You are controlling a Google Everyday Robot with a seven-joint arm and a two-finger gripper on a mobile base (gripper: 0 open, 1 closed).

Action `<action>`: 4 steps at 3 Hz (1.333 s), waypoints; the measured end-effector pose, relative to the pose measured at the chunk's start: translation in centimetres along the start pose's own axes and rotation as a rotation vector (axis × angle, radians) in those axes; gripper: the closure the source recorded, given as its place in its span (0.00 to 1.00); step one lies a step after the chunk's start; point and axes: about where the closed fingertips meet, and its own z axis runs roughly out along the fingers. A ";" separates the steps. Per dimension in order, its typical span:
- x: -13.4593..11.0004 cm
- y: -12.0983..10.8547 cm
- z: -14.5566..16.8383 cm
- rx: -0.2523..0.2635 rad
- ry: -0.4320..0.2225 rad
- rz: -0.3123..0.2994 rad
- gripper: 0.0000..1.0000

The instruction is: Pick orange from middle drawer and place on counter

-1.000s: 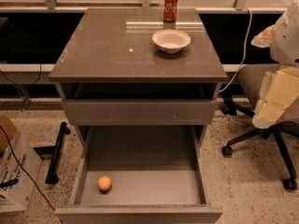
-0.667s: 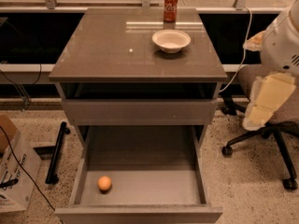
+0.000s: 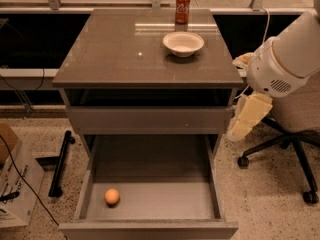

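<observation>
The orange (image 3: 112,196) lies on the floor of the open middle drawer (image 3: 165,201), near its front left corner. The counter (image 3: 115,49) is the glossy grey-brown top of the cabinet. My gripper (image 3: 240,129) hangs from the white arm (image 3: 285,59) just off the cabinet's right side. It is a little higher than the counter, pointing down. It is above and to the right of the orange and well apart from it. Nothing shows in it.
A white bowl (image 3: 183,43) and a red soda can (image 3: 182,7) stand at the back right of the counter. An office chair (image 3: 295,134) is behind the arm on the right. A cardboard box (image 3: 12,184) and a black bar (image 3: 60,161) lie on the floor at left.
The arm and gripper have moved left and down, from beside the chair to the cabinet's right side. The orange and the drawer have not moved.
</observation>
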 end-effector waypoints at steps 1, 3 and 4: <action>0.0 0.0 0.0 0.000 0.000 0.000 0.00; -1.8 1.0 5.6 -0.040 -0.070 0.012 0.00; -2.0 2.1 11.4 -0.059 -0.204 0.044 0.00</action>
